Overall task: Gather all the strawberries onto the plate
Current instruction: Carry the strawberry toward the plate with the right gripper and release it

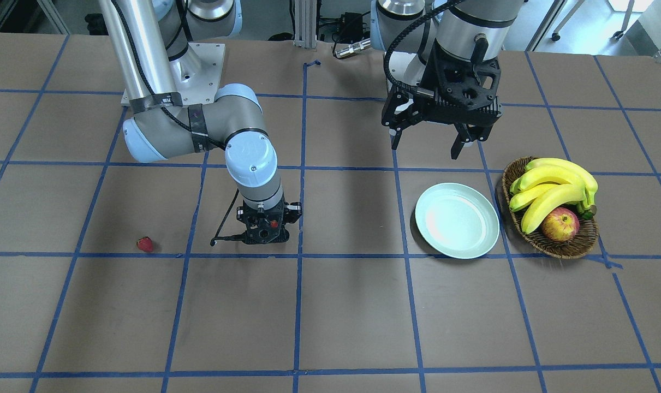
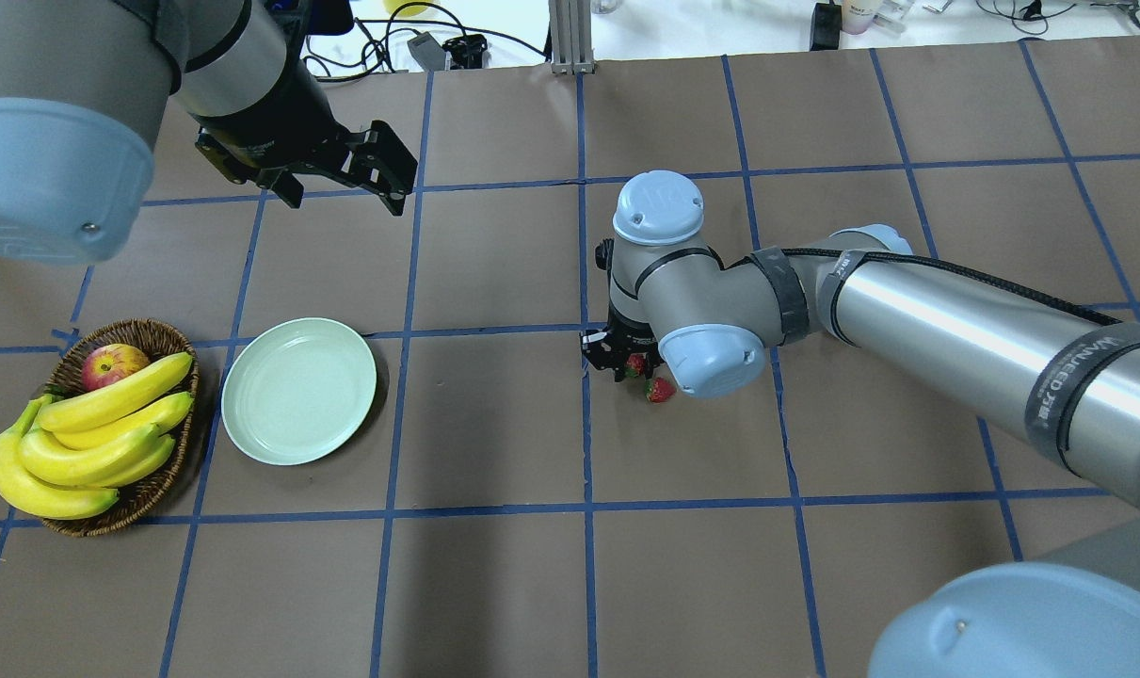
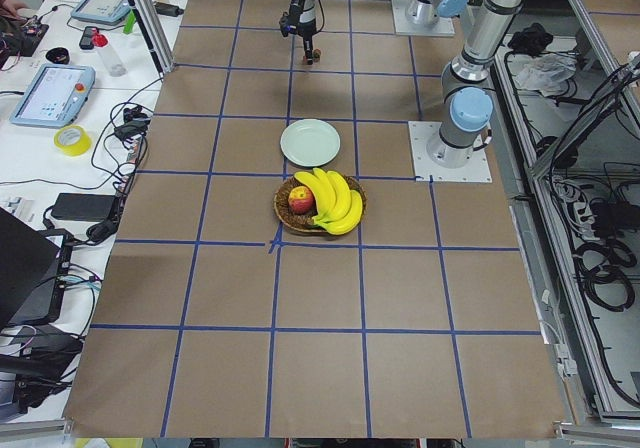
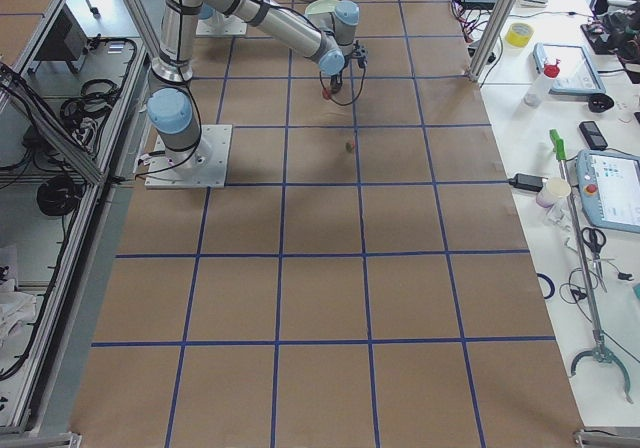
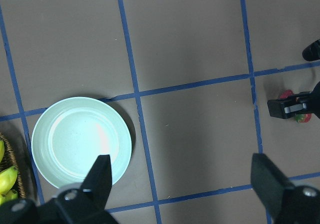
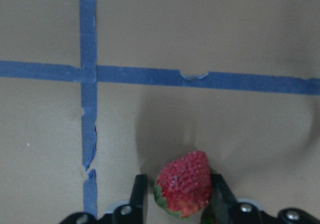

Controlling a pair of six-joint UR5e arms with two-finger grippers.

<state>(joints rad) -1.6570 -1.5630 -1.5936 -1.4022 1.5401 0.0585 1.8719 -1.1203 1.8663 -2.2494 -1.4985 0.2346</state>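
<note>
My right gripper (image 2: pixel 626 363) is down at the table near its middle, closing on a strawberry (image 6: pixel 184 184) that sits between its two fingers (image 6: pixel 139 194). A second strawberry (image 2: pixel 660 389) lies right beside it on the table. A third strawberry (image 1: pixel 144 244) lies alone, far to the robot's right; my right arm hides it in the overhead view. The pale mint plate (image 2: pixel 298 390) is empty, and it also shows in the left wrist view (image 5: pixel 81 141). My left gripper (image 1: pixel 426 148) hangs open and empty high above the table, behind the plate.
A brown wicker basket (image 2: pixel 146 330) with bananas (image 1: pixel 551 185) and a red-yellow apple (image 1: pixel 559 225) stands right next to the plate, on the robot's left. The brown table carries a blue tape grid.
</note>
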